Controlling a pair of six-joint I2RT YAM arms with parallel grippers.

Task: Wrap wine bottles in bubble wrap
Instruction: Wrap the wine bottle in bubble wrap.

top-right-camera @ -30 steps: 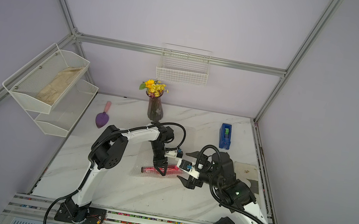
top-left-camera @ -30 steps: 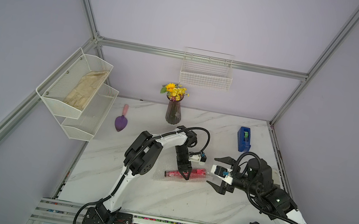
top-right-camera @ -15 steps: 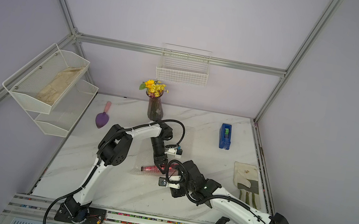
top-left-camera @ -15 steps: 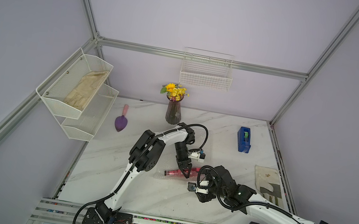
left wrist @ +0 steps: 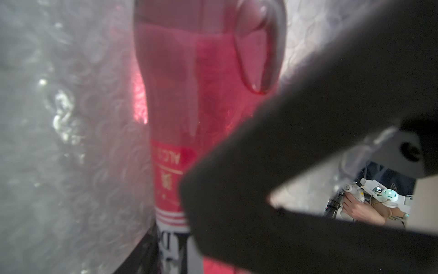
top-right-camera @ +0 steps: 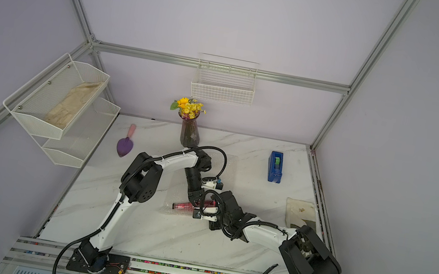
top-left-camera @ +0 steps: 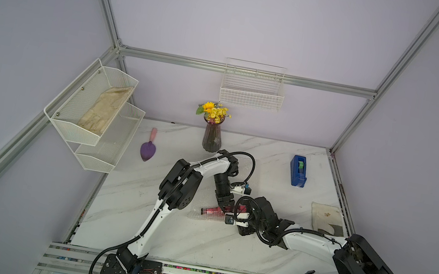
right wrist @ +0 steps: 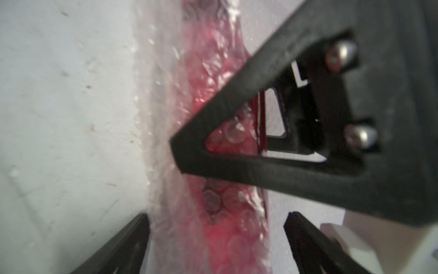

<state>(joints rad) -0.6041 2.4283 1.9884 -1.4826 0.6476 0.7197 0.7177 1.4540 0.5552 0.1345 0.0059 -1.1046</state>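
Over marble table (top-left-camera: 136,220), clamping wine bottle (left wrist: 189,95) in left gripper (top-left-camera: 225,207), straddling bubble wrap (right wrist: 161,118) with right gripper (right wrist: 216,217) spread wide; possibly risking slick film slipping between fingers (right wrist: 132,237), unrolling.

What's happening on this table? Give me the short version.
The left claw is clamped on the small wine bottle, which lies on its side on the bubble wrap on the table. The right claw sits open close by, its jaws either side of the bunched wrap, holding nothing. The wrap is only partly folded over the bottle.
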